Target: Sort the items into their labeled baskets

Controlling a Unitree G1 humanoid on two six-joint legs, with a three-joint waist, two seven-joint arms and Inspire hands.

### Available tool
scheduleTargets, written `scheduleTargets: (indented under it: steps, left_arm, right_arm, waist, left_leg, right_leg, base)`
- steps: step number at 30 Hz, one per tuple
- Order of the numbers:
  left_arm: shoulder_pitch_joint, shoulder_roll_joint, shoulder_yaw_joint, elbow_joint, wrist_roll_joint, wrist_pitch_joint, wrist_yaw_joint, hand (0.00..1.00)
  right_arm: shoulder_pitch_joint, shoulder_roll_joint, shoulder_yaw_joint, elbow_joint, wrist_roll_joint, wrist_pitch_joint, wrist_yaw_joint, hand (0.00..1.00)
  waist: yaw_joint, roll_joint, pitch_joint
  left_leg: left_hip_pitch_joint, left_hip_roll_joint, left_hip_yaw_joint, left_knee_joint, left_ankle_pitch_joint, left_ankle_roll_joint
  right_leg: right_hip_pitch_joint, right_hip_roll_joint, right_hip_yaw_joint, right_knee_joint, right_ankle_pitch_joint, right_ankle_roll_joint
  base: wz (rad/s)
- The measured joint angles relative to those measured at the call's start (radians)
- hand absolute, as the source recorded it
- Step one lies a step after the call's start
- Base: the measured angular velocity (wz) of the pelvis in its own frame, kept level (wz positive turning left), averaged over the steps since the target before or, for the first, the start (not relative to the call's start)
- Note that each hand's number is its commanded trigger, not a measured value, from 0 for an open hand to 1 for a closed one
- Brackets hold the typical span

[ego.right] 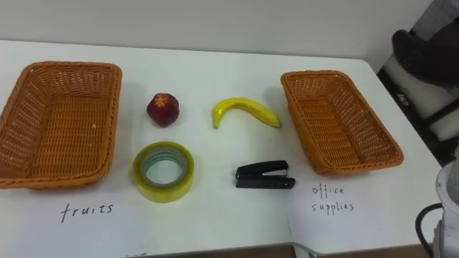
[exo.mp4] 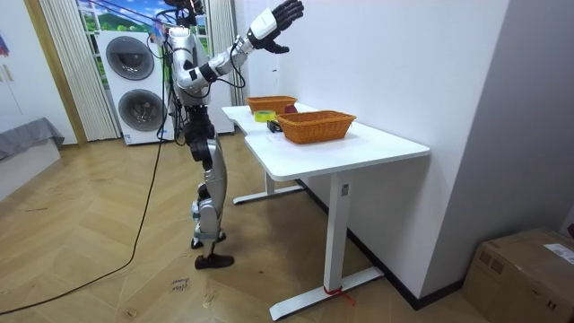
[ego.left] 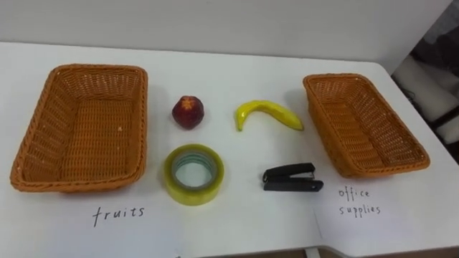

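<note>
On the white table (ego.left: 237, 222) lie a red apple (ego.left: 188, 112), a yellow banana (ego.left: 267, 112), a roll of yellowish tape (ego.left: 193, 174) and a black stapler (ego.left: 290, 178). All four lie between two empty wicker baskets. The left basket (ego.left: 72, 185) has a handwritten "fruits" label in front of it. The right basket (ego.left: 387, 168) is labelled "office supplies". My right hand (exo.mp4: 282, 20) is raised high above the table with its fingers spread, open and holding nothing.
I stand at the table's long side, facing the wall behind it. Two washing machines (exo.mp4: 134, 85) stand behind me, and a cardboard box (exo.mp4: 529, 269) sits on the wood floor past the table's end. The table's right edge runs close to the office basket.
</note>
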Motion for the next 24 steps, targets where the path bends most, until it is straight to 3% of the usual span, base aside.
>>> scheduleTargets:
  steps: [7, 18, 24]
  left_arm:
    - [0.001, 0.002, 0.0, -0.007, 0.0, 0.0, -0.027, 0.0]
    - [-0.003, 0.002, -0.001, -0.006, -0.001, 0.001, -0.036, 0.0]
    - [-0.009, 0.002, -0.008, -0.006, -0.001, 0.002, -0.026, 0.0]
  right_arm:
    - [0.001, 0.0, 0.055, 0.0, 0.0, 0.0, 0.115, 0.0]
    - [0.001, -0.003, 0.065, 0.01, -0.008, 0.0, 0.19, 0.0]
    - [0.001, -0.012, 0.141, 0.072, -0.032, 0.044, 0.272, 0.0]
  waist:
    - [0.004, 0.024, 0.0011]
    - [0.015, 0.024, 0.0008]
    - [0.027, 0.023, 0.0006]
  left_leg:
    - [0.001, 0.0, -0.003, 0.0, 0.0, 0.0]
    - [-0.001, 0.001, -0.004, 0.0, 0.0, 0.0]
    - [0.003, 0.001, -0.004, 0.0, 0.0, 0.0]
  right_leg:
    - [0.005, -0.001, -0.007, -0.001, 0.0, 0.0]
    - [0.005, -0.001, -0.012, 0.0, 0.0, 0.0]
    - [0.01, -0.002, -0.012, -0.003, 0.0, 0.0]
  base:
    - [0.01]
    - [0.01]
    - [0.0]
